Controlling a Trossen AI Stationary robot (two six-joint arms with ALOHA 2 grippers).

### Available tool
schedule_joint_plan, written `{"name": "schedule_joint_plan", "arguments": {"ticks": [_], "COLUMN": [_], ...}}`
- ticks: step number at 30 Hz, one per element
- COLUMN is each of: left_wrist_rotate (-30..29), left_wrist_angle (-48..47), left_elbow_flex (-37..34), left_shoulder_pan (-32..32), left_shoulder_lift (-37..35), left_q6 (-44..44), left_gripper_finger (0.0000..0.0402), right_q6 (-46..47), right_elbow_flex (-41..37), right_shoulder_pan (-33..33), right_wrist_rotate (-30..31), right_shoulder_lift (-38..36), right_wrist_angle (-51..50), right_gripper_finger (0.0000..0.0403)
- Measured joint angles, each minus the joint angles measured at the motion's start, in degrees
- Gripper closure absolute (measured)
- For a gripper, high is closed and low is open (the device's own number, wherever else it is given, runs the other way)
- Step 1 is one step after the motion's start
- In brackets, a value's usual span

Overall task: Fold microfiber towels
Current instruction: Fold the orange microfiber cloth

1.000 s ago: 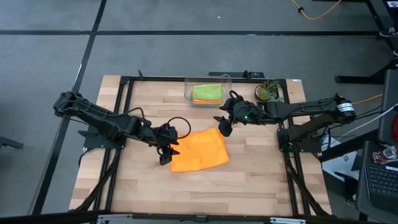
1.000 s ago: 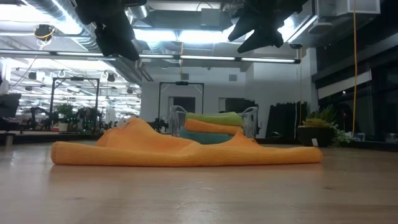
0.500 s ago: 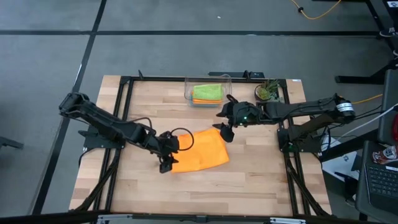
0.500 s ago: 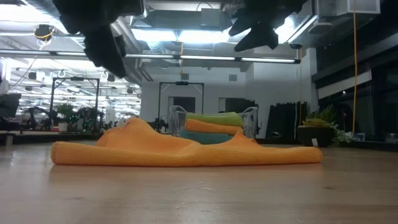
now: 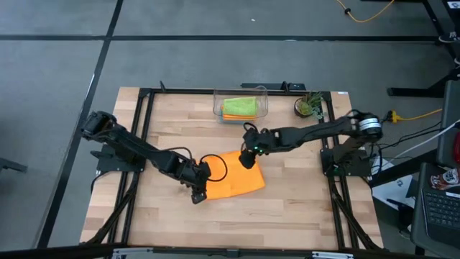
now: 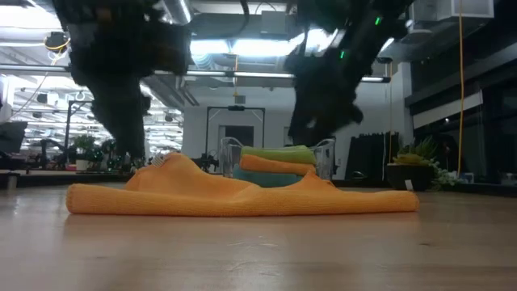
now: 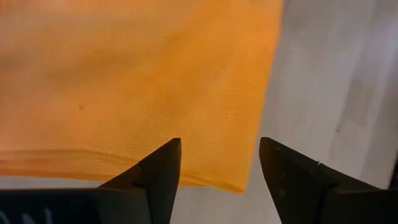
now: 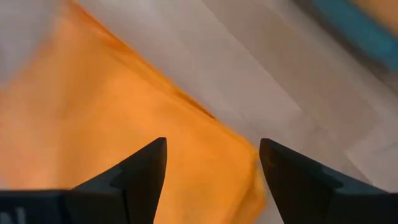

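An orange towel (image 5: 231, 175) lies crumpled on the wooden table (image 5: 287, 216), its folded bulk flat on the wood; it also shows in the low view (image 6: 242, 196). My left gripper (image 5: 199, 194) is open just above the towel's near left corner (image 7: 239, 185). My right gripper (image 5: 247, 156) is open just above the towel's far right corner (image 8: 252, 180). In the low view both grippers hang above the cloth. A clear bin (image 5: 241, 106) at the far edge holds the lime green, orange and teal towels (image 6: 275, 162).
A small potted plant (image 5: 309, 106) stands at the far right, beside the bin. Bare wood lies to the near side of the towel and to its left and right. The black frame rails (image 5: 144, 144) run along the table's sides.
Both grippers have come down toward the orange towel. My left gripper has gone toward the table's near edge, to the towel's near left corner. My right gripper has gone left and nearer, to the towel's far right corner. The towel has stayed as it lay.
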Motion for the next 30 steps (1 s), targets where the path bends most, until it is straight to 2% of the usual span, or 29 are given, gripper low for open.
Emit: {"name": "schedule_joint_plan", "arguments": {"ticks": [6, 8, 12, 19, 25, 28, 30], "left_wrist_rotate": [0.18, 1.93, 3.52, 6.73, 8.92, 8.18, 4.97], "left_wrist_angle": [1.21, 1.06, 0.97, -2.72, -2.36, -2.16, -2.71], "left_elbow_flex": [0.00, 0.00, 0.02, 0.07, 0.82, 3.59, 5.57], "left_shoulder_pan": [0.37, 0.32, -0.30, -2.19, -3.35, -3.17, -2.58], "left_shoulder_lift": [4.07, 5.06, 6.23, 6.47, 5.27, 3.50, 2.36], "left_q6": [-3.59, -5.09, -6.88, -12.09, -16.74, -14.85, -11.00], "left_gripper_finger": [0.0193, 0.0193, 0.0193, 0.0193, 0.0193, 0.0193, 0.0193], "right_q6": [1.16, 1.31, 4.20, 5.76, 7.01, 6.95, 6.56], "right_elbow_flex": [-0.02, -0.02, -0.04, -0.04, 0.27, 1.30, 1.38], "right_shoulder_pan": [-0.66, -0.68, -0.72, -0.94, -1.28, -0.50, 0.04], "right_wrist_rotate": [0.21, 0.33, 6.89, 15.60, 12.45, 12.33, 11.62], "right_shoulder_lift": [7.33, 9.42, 11.35, 10.74, 7.28, 4.09, 2.25], "right_wrist_angle": [1.15, 0.23, -4.08, -15.11, -17.05, -16.73, -15.04], "right_gripper_finger": [0.0151, 0.0151, 0.0151, 0.0151, 0.0151, 0.0151, 0.0151]}}
